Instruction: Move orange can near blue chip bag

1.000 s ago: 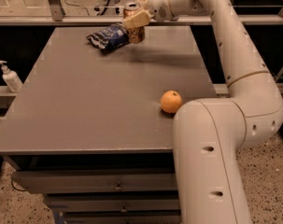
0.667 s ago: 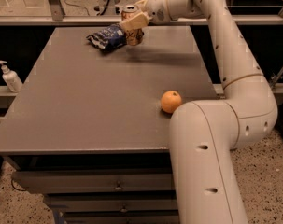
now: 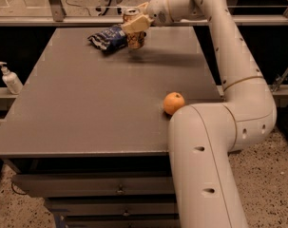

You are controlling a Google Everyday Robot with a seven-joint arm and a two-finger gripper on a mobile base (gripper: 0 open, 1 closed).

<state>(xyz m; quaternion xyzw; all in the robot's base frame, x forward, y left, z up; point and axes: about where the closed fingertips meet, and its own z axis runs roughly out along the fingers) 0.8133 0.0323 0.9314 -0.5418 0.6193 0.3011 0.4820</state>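
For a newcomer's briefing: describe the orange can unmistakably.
At the far end of the grey table, just right of the blue chip bag, the gripper is opening around the upright orange can. Unlike the round orange fruit nearer, it is a cylinder with a silver top.

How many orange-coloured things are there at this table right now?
2. The orange can is between the hand's opening fingers at the far edge of the table, right beside the blue chip bag. The orange fruit sits near the right edge, next to the arm. Nothing seems hidden.
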